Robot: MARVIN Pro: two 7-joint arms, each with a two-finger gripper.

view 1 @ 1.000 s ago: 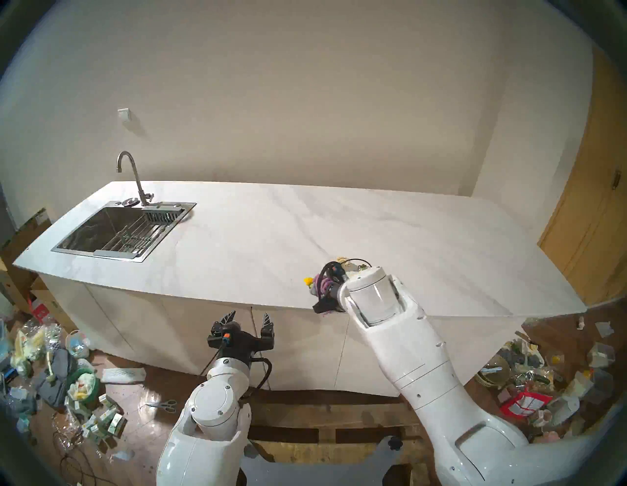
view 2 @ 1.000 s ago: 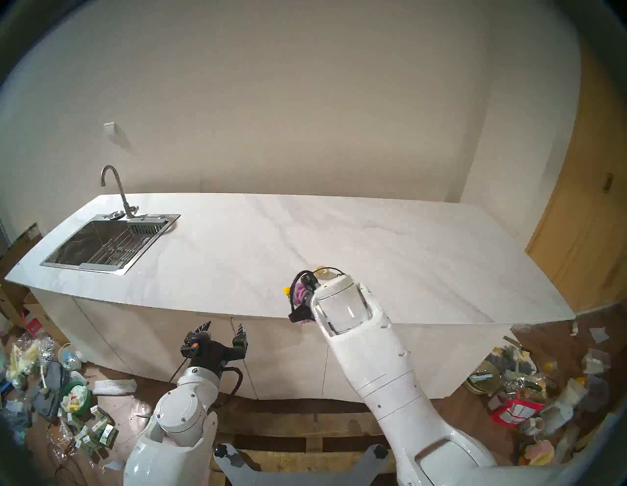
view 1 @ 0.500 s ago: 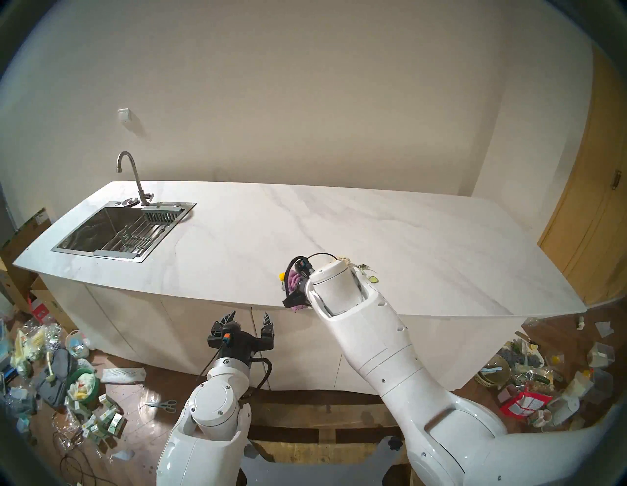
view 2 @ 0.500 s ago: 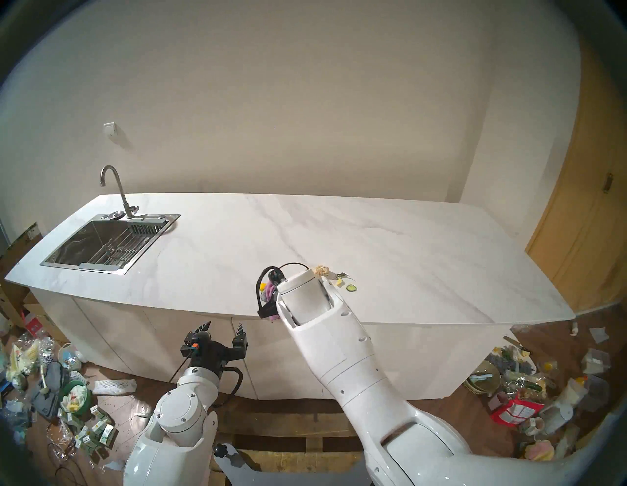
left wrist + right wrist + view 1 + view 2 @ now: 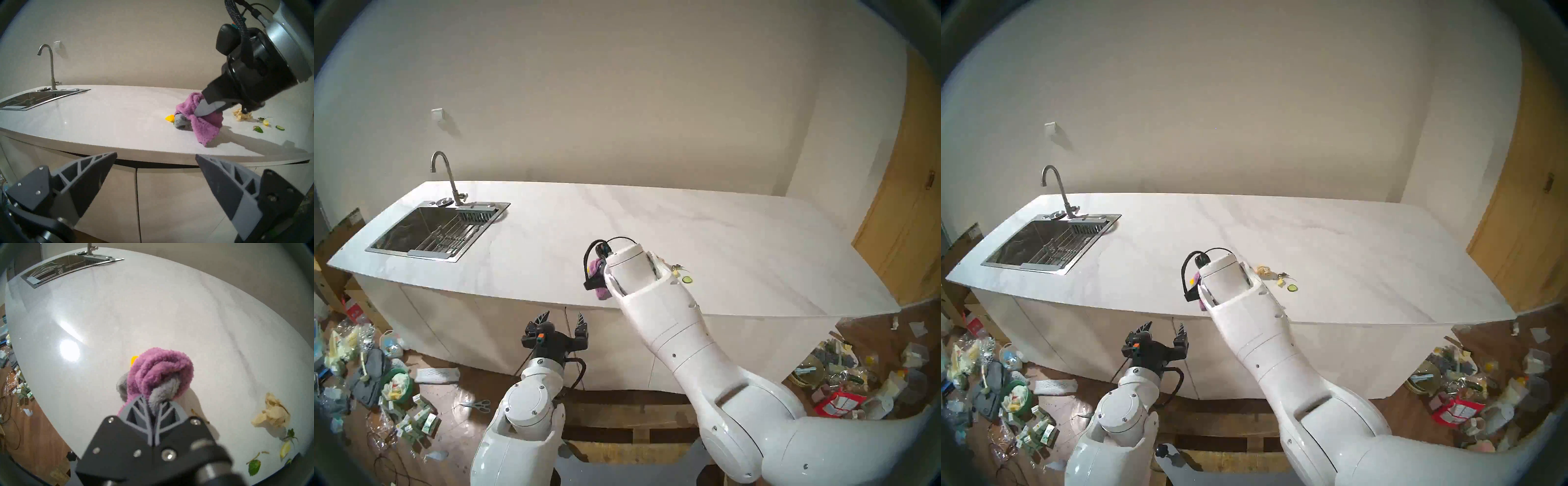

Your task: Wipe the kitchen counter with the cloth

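Observation:
The purple fuzzy cloth (image 5: 203, 125) with its grey-blue patch lies bunched on the white marble-look kitchen counter (image 5: 551, 244), near the front edge and about mid-length. My right gripper (image 5: 153, 405) is shut on the cloth (image 5: 159, 368) and presses it onto the slab; one corner trails toward the edge. A small yellow scrap (image 5: 170, 118) touches the cloth's left side. In the head view the right wrist hides most of the cloth (image 5: 597, 268). My left gripper (image 5: 561, 317) is open and holds nothing, below the counter edge in front of the cabinet fronts.
To the right of the cloth lie a beige paper wad (image 5: 271, 414), a cucumber slice (image 5: 280, 127), a green leaf (image 5: 254, 467) and a lemon bit (image 5: 284, 450). A steel sink (image 5: 429, 230) with a faucet (image 5: 446, 176) sits at the left end. Litter covers the floor on both sides.
My right arm has slid the cloth leftward along the counter's front, pushing the yellow scrap ahead. The paper wad and cucumber slice are now uncovered behind it. The left arm has not moved.

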